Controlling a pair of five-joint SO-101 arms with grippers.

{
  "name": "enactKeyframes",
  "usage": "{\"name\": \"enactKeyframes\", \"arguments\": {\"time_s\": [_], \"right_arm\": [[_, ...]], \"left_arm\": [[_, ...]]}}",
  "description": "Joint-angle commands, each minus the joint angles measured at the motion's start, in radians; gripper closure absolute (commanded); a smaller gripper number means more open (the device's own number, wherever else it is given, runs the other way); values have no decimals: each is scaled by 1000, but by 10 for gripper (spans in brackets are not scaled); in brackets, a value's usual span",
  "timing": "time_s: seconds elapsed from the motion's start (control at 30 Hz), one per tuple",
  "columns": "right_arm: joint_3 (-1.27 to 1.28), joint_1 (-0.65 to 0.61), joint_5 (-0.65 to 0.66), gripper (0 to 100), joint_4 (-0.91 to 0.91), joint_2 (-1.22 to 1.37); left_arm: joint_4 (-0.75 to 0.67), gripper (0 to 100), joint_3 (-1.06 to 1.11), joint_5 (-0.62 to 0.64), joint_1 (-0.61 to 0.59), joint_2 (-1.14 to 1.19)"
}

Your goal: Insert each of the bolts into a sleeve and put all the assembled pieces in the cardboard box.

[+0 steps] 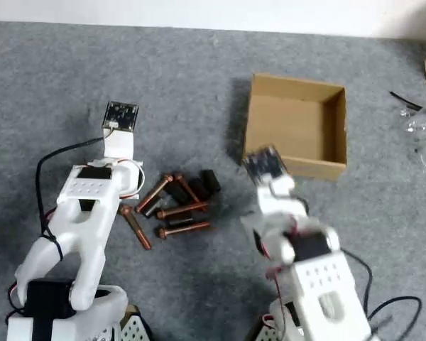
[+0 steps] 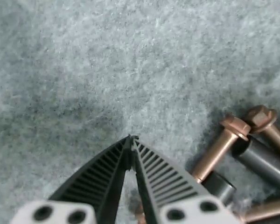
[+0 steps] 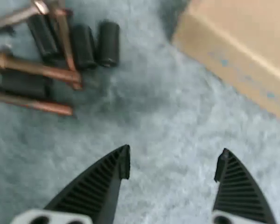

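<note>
Loose bolts (image 1: 174, 206) and black sleeves (image 1: 199, 185) lie in a pile between the two arms, and the cardboard box (image 1: 309, 167) looks empty.
The left gripper (image 2: 130, 140) has its jaws shut on nothing. The pile is just to its right, and the bolts lie flat, pointing different ways. The right gripper (image 3: 173, 161) has its jaws wide open, between the pile and the box. The left arm looks nearer.

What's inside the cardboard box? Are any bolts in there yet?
Nothing yet: only bare brown floor shows inside the cardboard box. Its near wall and the right arm cover the front edge, so that strip is hidden.
</note>
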Motion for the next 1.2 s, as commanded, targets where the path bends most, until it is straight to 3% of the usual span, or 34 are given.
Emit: {"name": "enactKeyframes", "arguments": {"time_s": [0.0, 0.17, 0.57, 1.0, 1.17], "right_arm": [[-254, -67, -43, 724, -61, 297], [-440, -196, -46, 724, -124, 530], [-762, -344, -107, 724, -179, 986], [-839, -278, -109, 724, -180, 1101], [-839, -243, -233, 724, -180, 1101]], "left_arm": [[-43, 990, -2, 11, -30, -44], [-52, 990, -2, 95, -79, -41], [-74, 990, -2, 100, -96, -39], [-74, 990, -2, 100, -96, -38], [-74, 990, -2, 100, -96, -38]]}}
